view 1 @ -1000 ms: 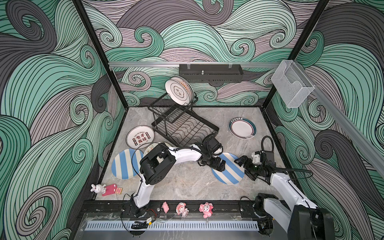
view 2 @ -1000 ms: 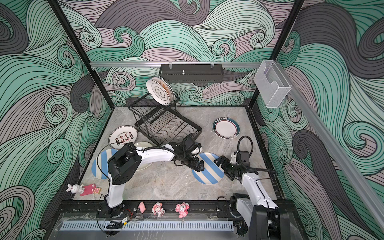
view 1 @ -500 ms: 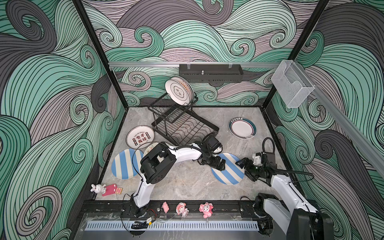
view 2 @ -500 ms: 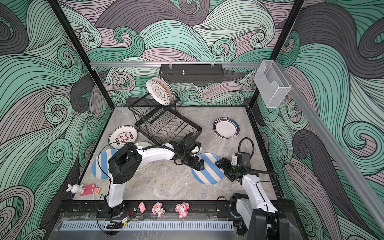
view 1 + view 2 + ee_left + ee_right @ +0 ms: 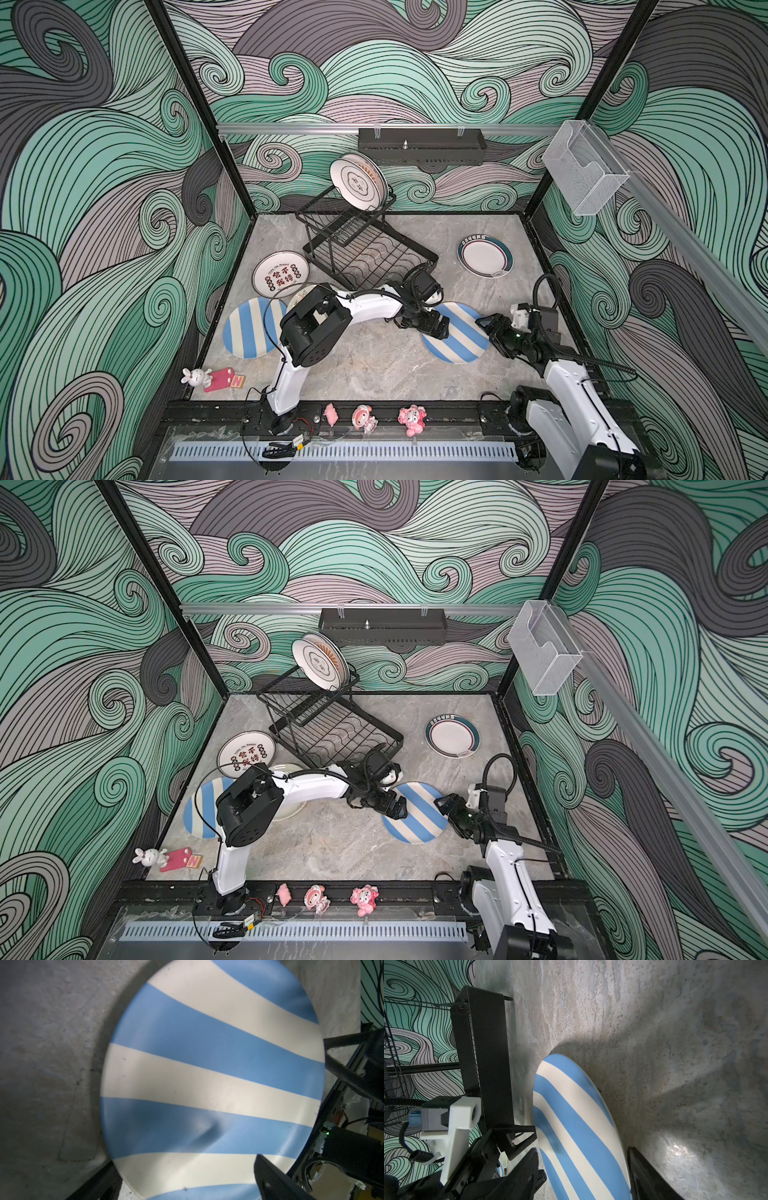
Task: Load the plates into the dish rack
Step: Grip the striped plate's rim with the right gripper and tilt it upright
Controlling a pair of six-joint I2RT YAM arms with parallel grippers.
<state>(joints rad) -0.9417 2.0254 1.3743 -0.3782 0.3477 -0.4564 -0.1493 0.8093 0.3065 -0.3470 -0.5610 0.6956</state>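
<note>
So, quick update from us: over the last second the right gripper (image 5: pixel 483 323) has been pinching in. Its jaws were spread wide a moment ago. Now they sit narrower, one on each side of the near rim of the blue-and-white striped plate (image 5: pixel 459 345). We can't tell if they've actually bitten yet, since the right wrist view only shows the rim between them. The plate itself has shifted back slightly. We read this as the pickup starting, so this one looks next in line for the dish rack (image 5: pixel 374 259).

The left gripper (image 5: pixel 436 328) sits at the plate's 9 to 10 o'clock rim. In its wrist view the jaws are spread wide, one tip over the plate and one off it, clamping nothing as far as we can see. Maybe it's steadying things, but that's our guess.

The plate lies on the table (image 5: pixel 374 370), about 3 to 4 o'clock from the middle and 4 to 5 o'clock from the rack, flat or near enough. Being round, it has no real long axis. The stripes are its only direction, running roughly 10 to 4 o'clock. We figure it'll have to go up on edge, like the sunburst plates (image 5: pixel 359 185) standing in the upper basket.
</note>
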